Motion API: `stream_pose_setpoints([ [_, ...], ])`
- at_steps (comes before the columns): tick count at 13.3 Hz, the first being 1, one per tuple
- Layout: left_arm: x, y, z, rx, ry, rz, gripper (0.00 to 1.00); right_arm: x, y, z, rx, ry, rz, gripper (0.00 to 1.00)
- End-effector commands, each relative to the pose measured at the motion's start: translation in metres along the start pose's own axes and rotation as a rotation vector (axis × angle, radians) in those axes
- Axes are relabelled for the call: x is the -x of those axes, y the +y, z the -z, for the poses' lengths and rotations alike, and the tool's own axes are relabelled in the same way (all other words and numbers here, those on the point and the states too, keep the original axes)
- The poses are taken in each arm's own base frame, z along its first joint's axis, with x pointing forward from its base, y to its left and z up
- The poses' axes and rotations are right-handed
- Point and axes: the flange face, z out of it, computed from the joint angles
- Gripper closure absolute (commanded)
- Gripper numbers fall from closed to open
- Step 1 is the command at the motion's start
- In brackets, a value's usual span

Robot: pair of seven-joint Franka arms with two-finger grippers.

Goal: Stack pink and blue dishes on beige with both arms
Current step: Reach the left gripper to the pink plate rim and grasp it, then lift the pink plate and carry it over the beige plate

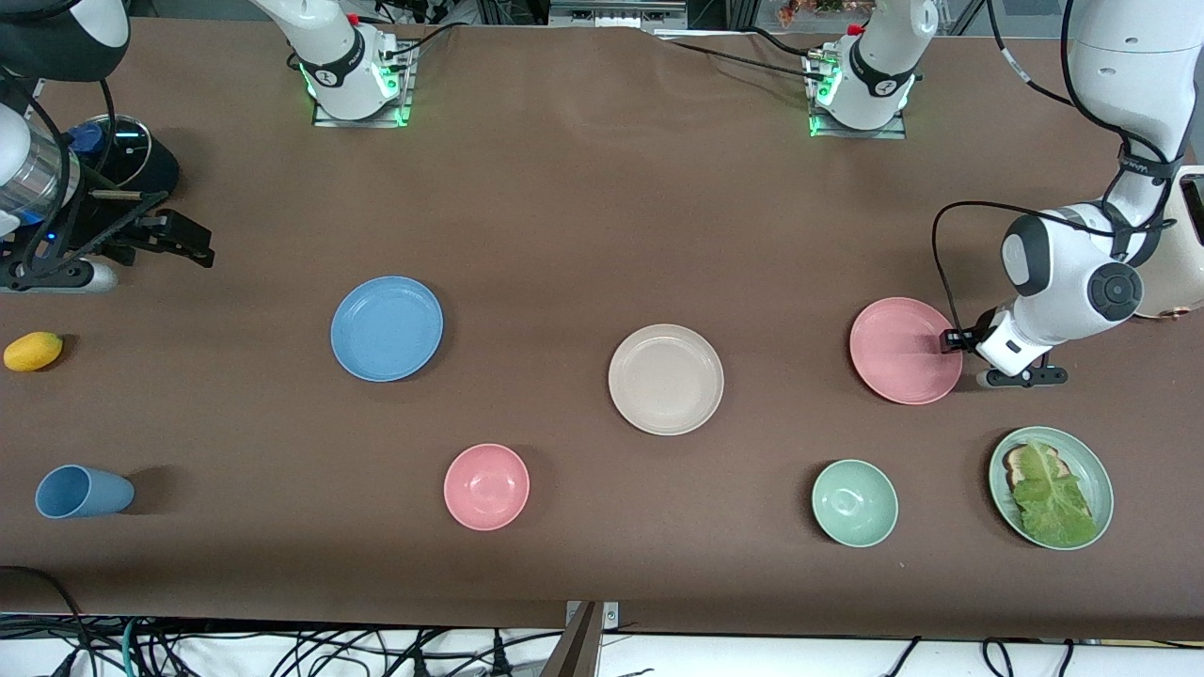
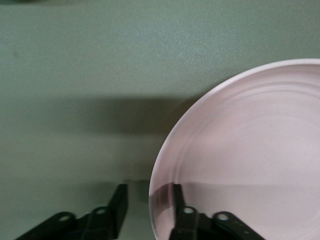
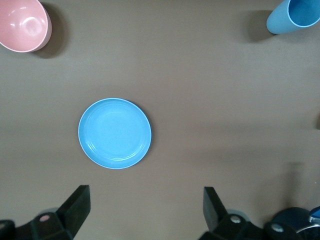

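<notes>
The pale pink plate lies toward the left arm's end of the table, and the beige plate sits mid-table. Toward the right arm's end lies the sky-blue plate. My left gripper is low at the pink plate's edge. It is half open and closing, with one finger over the pink plate and the other outside its rim, so the left gripper straddles the rim. My right gripper hangs high over the right arm's end of the table. The right gripper is open and holds nothing, and the blue plate lies well below it.
Nearer the front camera stand a pink bowl, a mint-green bowl, a green plate with toast and lettuce, and a blue cup on its side. A yellow fruit and a dark device sit at the right arm's end.
</notes>
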Motion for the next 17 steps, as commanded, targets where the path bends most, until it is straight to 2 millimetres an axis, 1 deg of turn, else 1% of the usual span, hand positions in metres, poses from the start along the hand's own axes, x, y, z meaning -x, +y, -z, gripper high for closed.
stream_pose_setpoints([
  [1,-0.005,-0.002,0.002,0.012,0.004,-0.017,1.00,0.002,0.002,0.001,0.010,0.009,0.016,0.00],
  [3,-0.009,0.002,0.007,0.011,0.009,-0.012,1.00,0.002,0.002,0.001,0.010,0.009,0.016,0.00],
  [5,-0.018,0.005,0.026,0.028,-0.024,-0.006,1.00,0.002,0.002,0.001,0.010,0.008,0.016,0.00],
  [6,-0.024,0.009,0.041,0.061,-0.041,0.010,1.00,0.002,0.002,0.001,0.012,0.008,0.016,0.00],
  [7,-0.029,0.019,0.063,0.096,-0.055,0.011,1.00,0.002,0.002,0.001,0.010,0.008,0.016,0.00],
  [8,-0.034,0.022,0.084,0.114,-0.079,0.007,1.00,0.002,0.002,0.001,0.012,0.008,0.016,0.00],
  [10,-0.043,0.039,0.119,0.141,-0.133,-0.028,1.00,0.002,0.003,0.001,0.012,0.008,0.014,0.00],
  [11,-0.044,0.045,0.134,0.169,-0.146,-0.029,1.00,0.002,0.002,0.001,0.012,0.008,0.016,0.00],
  [12,-0.042,0.048,0.143,0.207,-0.147,-0.016,1.00,0.002,0.002,0.001,0.012,0.008,0.016,0.00],
  [13,-0.042,0.058,0.155,0.259,-0.129,-0.004,1.00,0.002,0.002,0.001,0.012,0.008,0.016,0.00],
  [14,-0.042,0.078,0.160,0.305,-0.126,0.002,1.00,0.002,0.002,0.001,0.012,0.006,0.016,0.00],
  [15,-0.043,0.099,0.163,0.319,-0.131,0.021,1.00,0.003,0.002,0.001,0.012,0.006,0.016,0.00],
  [16,-0.045,0.128,0.169,0.323,-0.131,0.030,1.00,0.003,0.003,0.002,0.012,0.006,0.014,0.00],
  [17,-0.048,0.150,0.175,0.324,-0.128,0.041,1.00,0.004,0.004,0.003,0.012,0.008,0.013,0.00],
])
